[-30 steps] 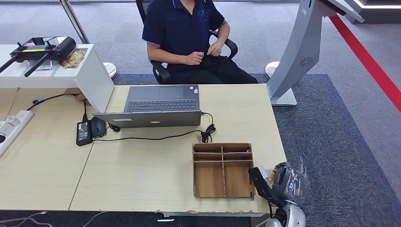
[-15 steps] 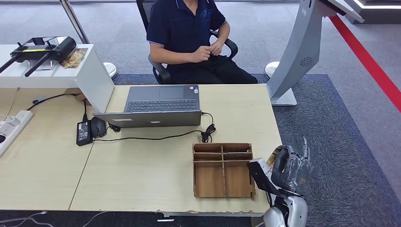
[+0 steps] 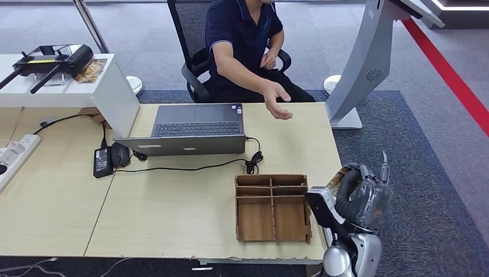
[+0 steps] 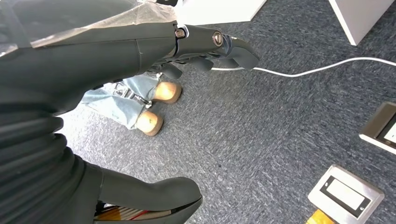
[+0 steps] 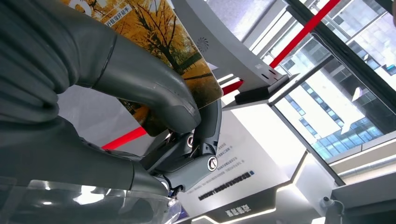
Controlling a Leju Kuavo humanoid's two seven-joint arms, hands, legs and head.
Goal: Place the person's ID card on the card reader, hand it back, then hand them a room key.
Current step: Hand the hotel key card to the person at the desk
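Right hand [image 3: 362,199] is up off the near right corner of the worktop [image 3: 173,213], thumb and fingers [image 5: 205,126] pinching the room key [image 5: 159,46], an autumn-tree card sticking out past them, while the person's hand [image 3: 278,103] reaches out open-palmed and the left hand [image 4: 140,51] hangs empty, fingers curled.
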